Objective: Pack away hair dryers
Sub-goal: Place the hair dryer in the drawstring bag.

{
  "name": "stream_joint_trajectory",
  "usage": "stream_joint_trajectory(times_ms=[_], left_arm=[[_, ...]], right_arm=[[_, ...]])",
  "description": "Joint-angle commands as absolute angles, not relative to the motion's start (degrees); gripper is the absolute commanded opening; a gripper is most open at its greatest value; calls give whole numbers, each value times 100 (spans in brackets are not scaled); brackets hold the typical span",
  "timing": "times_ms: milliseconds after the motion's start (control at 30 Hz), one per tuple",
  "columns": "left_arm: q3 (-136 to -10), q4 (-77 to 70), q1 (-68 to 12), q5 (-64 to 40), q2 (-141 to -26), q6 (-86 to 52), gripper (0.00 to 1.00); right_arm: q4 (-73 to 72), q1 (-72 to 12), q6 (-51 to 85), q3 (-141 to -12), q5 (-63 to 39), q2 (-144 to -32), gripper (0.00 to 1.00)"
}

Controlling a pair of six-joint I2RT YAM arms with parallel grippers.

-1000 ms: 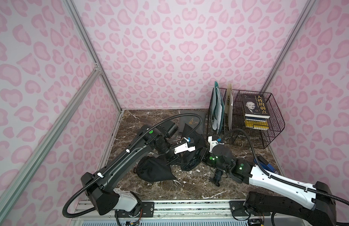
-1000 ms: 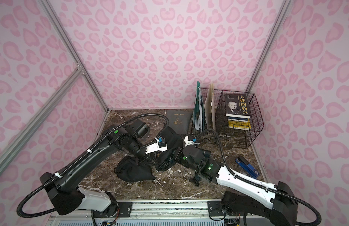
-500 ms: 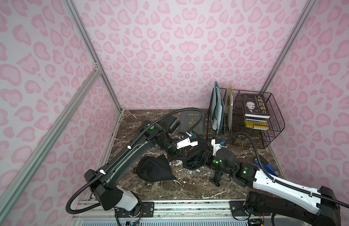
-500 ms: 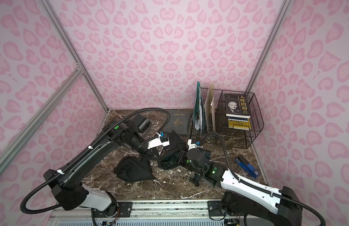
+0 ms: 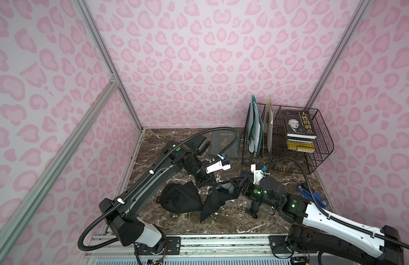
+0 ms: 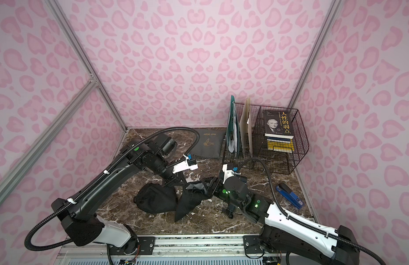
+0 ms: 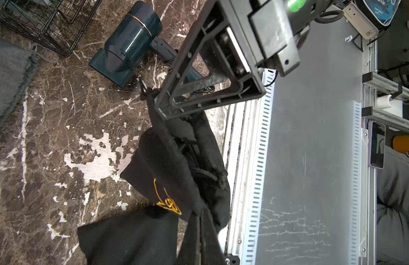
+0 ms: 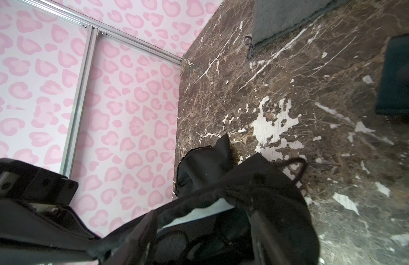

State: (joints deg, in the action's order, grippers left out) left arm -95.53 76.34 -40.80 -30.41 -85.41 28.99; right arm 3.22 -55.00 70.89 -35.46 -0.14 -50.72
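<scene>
My left gripper (image 5: 207,181) (image 7: 200,215) is shut on the rim of a black drawstring pouch (image 5: 216,199) (image 6: 189,199) with gold print, holding it above the table. My right gripper (image 5: 235,183) (image 8: 202,220) has its jaws spread apart inside the pouch mouth, with fabric draped over both fingers. A round grille, a cord and a pale strip show inside the mouth. A dark teal hair dryer (image 7: 127,43) with a thin band lies on the marble beside the wire rack. In both top views its barrel is hidden under my right arm.
A second, bulging black pouch (image 5: 179,198) (image 6: 156,198) lies left of the held one. A flat grey pouch (image 5: 224,143) lies at the back. A wire rack with folders (image 5: 256,137), a wire basket of books (image 5: 313,146) and a blue stapler (image 5: 312,195) stand on the right.
My right gripper's jaws have spread wider inside the pouch mouth. The left gripper has risen slightly with the rim, and the pouch now hangs down longer.
</scene>
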Motion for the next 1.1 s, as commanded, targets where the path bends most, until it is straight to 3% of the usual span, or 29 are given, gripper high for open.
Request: stream_joint_trajectory(times_ms=[0,167,600,1067], left_arm=[[-9671,7558,-4025,-3049,-8516,3024,2],[-9820,7613,-3966,-3029,-8573,3038,1],[-10419,7868,-3863,-3188,-9005,3354,2],[-11285,8421,-3859,-3256,-9555,3846,2]], right_arm=[[402,-5496,6871,-3482,-13,-4946,64],[691,-5660,6411,-3820,96,-5035,63],[2465,-6569,5861,-5045,2009,-6062,63],[2708,-6600,5464,-5141,2255,-5832,64]])
